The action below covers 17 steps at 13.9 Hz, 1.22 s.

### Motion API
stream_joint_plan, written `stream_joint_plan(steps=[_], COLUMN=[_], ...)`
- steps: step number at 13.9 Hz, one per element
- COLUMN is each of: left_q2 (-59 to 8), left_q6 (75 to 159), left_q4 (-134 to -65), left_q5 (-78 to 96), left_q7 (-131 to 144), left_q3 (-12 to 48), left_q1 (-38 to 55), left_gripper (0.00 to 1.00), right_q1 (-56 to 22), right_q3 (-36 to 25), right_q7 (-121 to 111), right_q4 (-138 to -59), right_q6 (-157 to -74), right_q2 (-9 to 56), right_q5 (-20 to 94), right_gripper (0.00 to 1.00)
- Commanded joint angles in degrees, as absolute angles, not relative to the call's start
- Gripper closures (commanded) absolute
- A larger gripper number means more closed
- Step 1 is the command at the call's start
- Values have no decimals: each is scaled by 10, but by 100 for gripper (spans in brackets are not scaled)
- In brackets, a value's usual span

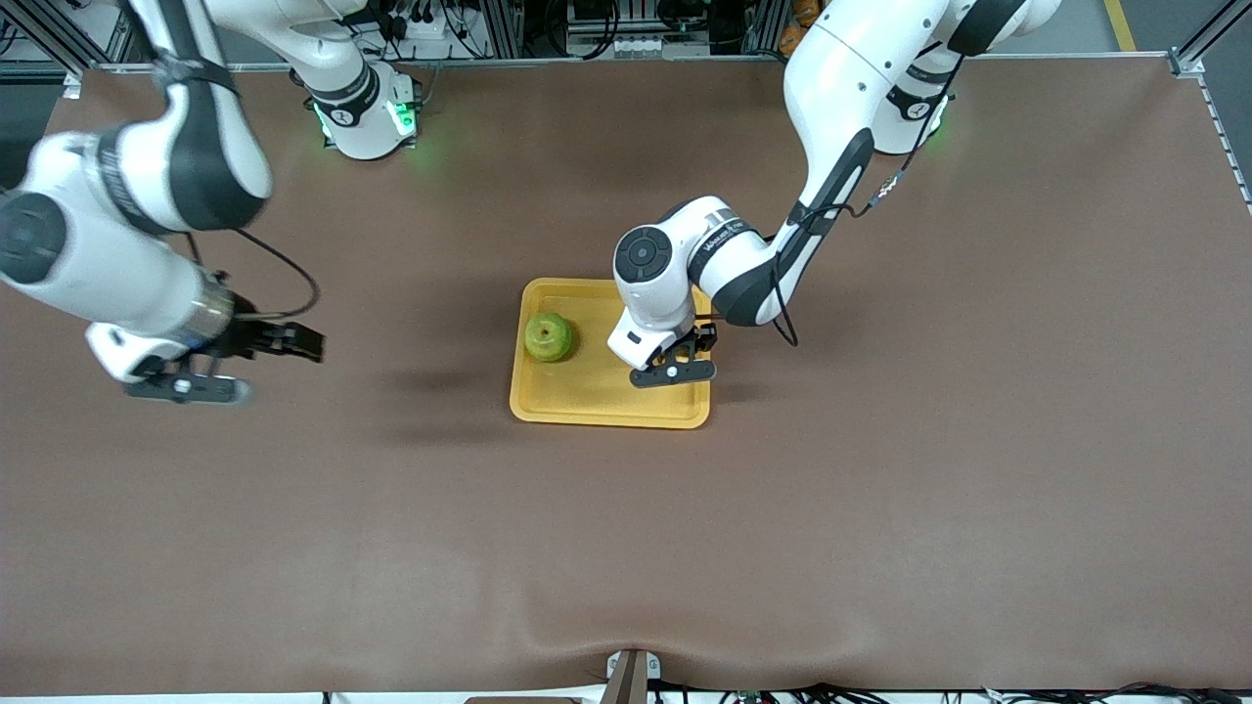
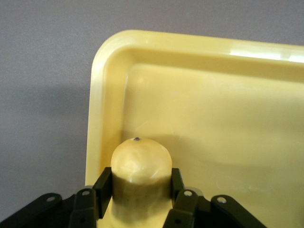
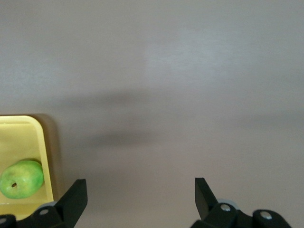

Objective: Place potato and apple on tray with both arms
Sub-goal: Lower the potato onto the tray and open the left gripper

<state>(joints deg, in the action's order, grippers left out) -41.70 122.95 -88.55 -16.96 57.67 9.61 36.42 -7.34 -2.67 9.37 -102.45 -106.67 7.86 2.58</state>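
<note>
On the tray (image 1: 587,401) the apple (image 1: 549,336) already rests, our left gripper (image 2: 137,199) clamps the potato (image 2: 141,166) low above its corner, needing only release, while our right gripper (image 3: 137,199) moves away wide open, empty, well apart.

2 white arms with black joint sections and black cables; green lights glow at both bases. Each black pincer (left (image 1: 682,364), right (image 1: 256,364)) shows silver screws.
</note>
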Motion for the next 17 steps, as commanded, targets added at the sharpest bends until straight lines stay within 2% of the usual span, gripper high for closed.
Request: stream_joint_plan(steps=[1,4,6,8,9,11,17], left_q2=[-425,-425,-425,-425,-425,-425,-393], left_q6=[1229,1229,1229,1228,1227,1226,1210], left_q4=[-876,-877,-878,-879,-879,-879,-874], left_q5=[-181,-180,-179,-179,-179,-179,-172], left_q7=[573,576,577,578,578,577,578], left_q3=[93,93,93,93,93,93,92], left_q1=[367,367,367,365,366,366,358], left_gripper=[88,73,50,31,0,0,0], right_q1=[-27,12,27,27,28,33,32], right_q3=[-16,-17,-17,-18,-18,-17,-13], right_q7=[70,-4,-39,-40,-40,-33,-39], right_q4=[-1036,-1015,-970,-948,-942,-934,-885], right_q6=[-1033,-994,-949,-919,-894,-839,-838], right_q2=[14,-4,-2,-4,-5,-20,-20], right_q5=[31,24,23,19,19,20,28], right_gripper=[0,0,0,0,0,0,0])
